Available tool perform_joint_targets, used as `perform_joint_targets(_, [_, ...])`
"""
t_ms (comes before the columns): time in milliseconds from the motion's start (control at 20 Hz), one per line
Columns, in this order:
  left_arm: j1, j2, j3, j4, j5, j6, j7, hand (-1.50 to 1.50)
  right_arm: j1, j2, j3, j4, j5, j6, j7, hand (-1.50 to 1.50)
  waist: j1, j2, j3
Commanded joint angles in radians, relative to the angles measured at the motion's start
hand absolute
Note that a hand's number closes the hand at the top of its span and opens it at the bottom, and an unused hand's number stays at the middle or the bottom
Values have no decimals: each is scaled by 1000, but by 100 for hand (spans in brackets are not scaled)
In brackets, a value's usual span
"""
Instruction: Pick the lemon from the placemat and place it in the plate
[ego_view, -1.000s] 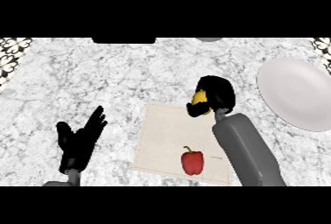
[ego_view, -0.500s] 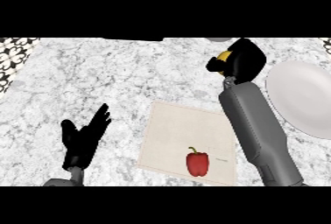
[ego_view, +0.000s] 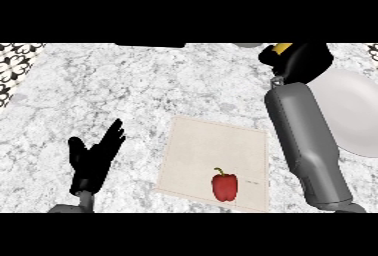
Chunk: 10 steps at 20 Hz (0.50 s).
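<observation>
Right hand (ego_view: 301, 59) curled round lemon (ego_view: 280, 48) beside plate (ego_view: 353, 112), left hand (ego_view: 94, 156) rested open, red pepper (ego_view: 224, 186) lay on placemat (ego_view: 214, 150).

Non-task items: red bell pepper (ego_view: 224, 186), upright, stem up, lower centre of frame. Grey-white marbled counter (ego_view: 148, 95) fills most of the view. Black-and-white patterned surface (ego_view: 15, 65) at upper left edge. Dark object (ego_view: 151, 45) at top edge, unidentifiable.

You've got one view only: head camera, looking steeply down on the counter (ego_view: 148, 85). Forearms enter from the lower edge.
</observation>
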<state>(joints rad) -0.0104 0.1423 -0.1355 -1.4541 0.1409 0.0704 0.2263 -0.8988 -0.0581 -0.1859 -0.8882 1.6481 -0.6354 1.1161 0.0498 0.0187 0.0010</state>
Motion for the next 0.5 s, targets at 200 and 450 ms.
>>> perform_joint_targets(200, [25, 4, 1, 2, -3, -4, -1, 0, 111, -11, -169, 3, 144, -340, 163, 150, -21, -3, 1])
perform_joint_targets(450, [8, 24, 50, 23, 35, -27, -6, 0, 145, -93, -291, 9, 230, -366, 132, 150, -33, -6, 0])
